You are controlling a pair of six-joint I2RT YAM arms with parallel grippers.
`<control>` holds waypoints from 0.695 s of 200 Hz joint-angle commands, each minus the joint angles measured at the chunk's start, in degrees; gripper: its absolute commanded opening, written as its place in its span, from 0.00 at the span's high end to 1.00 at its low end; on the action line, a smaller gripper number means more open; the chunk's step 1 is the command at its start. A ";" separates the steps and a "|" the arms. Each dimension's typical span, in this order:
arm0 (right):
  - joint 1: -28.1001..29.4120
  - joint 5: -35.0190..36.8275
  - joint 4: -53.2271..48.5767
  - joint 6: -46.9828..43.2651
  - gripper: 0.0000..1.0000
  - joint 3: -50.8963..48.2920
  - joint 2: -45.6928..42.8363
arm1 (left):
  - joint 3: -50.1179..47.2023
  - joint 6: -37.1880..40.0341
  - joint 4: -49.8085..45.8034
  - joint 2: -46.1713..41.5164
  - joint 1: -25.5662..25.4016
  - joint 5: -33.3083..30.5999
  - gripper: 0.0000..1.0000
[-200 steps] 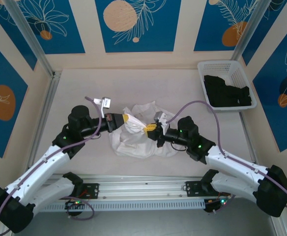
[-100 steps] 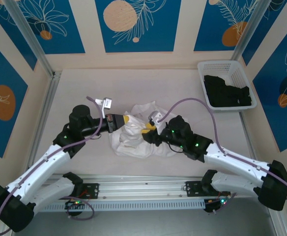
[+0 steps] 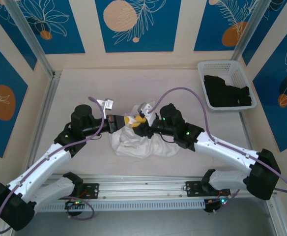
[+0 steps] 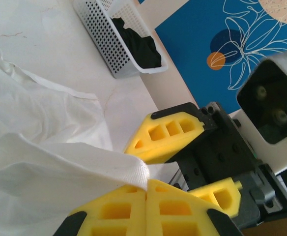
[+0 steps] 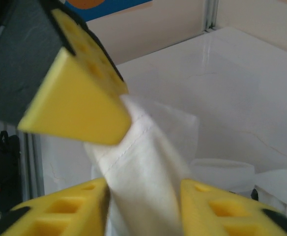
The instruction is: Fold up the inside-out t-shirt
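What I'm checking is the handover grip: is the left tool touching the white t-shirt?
Touching. The left wrist view shows the left tool shut on the t-shirt, the hemmed edge pinched where its jaws meet.

Entry: the inside-out t-shirt, one piece. Plain white, thin cloth, heavily wrinkled, not folded. It lies as a crumpled heap on the table, about midway across its width and towards the near side. Sleeves and neck cannot be told apart in the bunching. The far part of the heap stands raised off the surface as a ridge, and the rest slumps loosely below it in soft creases. A stitched hem at the raised part is pinched between the closed yellow pads of the left gripper. Beside that grip the cloth hangs as a narrow, seamed fold between the parted fingers of the right gripper.
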 commanded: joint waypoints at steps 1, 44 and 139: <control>-0.36 -4.61 -0.53 1.88 0.74 2.94 1.89 | 1.88 2.54 -0.80 -0.39 0.36 -0.37 1.00; -4.64 -13.45 6.83 12.45 1.00 -1.81 -0.12 | 3.02 4.31 -4.42 -1.61 0.47 -9.58 0.96; -9.94 -17.44 31.85 35.38 1.00 -10.18 -1.22 | -3.97 4.27 -3.91 -6.40 0.15 -8.61 0.47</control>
